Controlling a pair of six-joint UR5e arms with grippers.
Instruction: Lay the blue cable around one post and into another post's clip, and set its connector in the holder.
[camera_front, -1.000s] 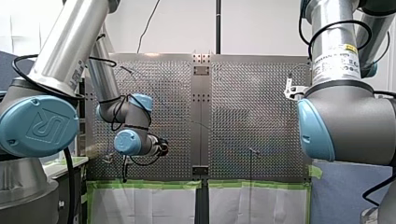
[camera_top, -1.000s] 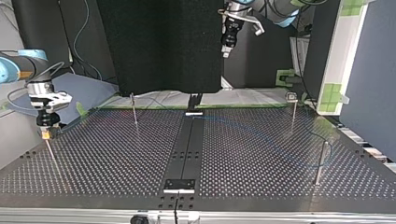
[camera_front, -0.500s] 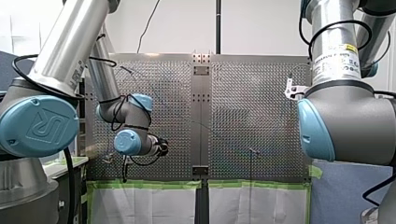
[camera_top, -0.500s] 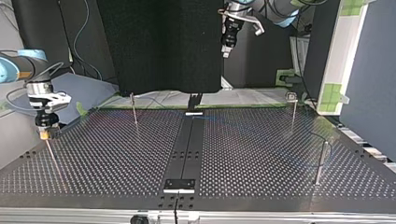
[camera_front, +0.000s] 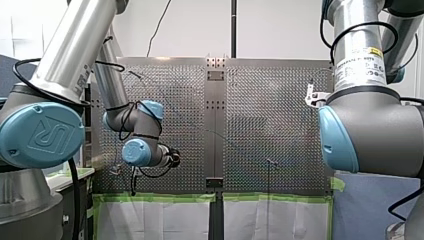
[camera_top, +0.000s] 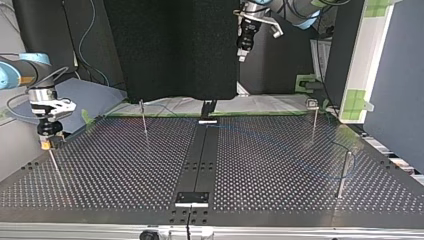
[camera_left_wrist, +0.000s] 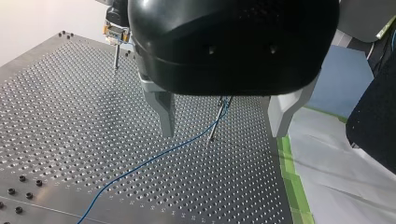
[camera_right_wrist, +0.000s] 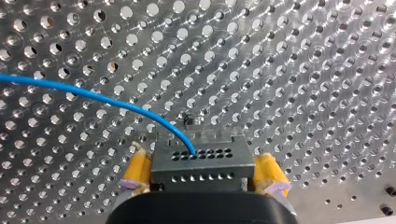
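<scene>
Blue cable (camera_right_wrist: 93, 95) ends in the connector (camera_right_wrist: 198, 161), clamped between my right gripper's (camera_right_wrist: 203, 162) 2 yellow pads. Basically nothing moved over the last second, so I'd guess it's lining up on the holder. My left gripper (camera_left_wrist: 222, 130) hangs wide open, with the cable passing 1 post (camera_left_wrist: 215, 122) underneath.

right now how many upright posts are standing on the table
4, in the top view: the near left post under my right tool, the far left post, the far right post, the near right post. Others may be hidden.
</scene>
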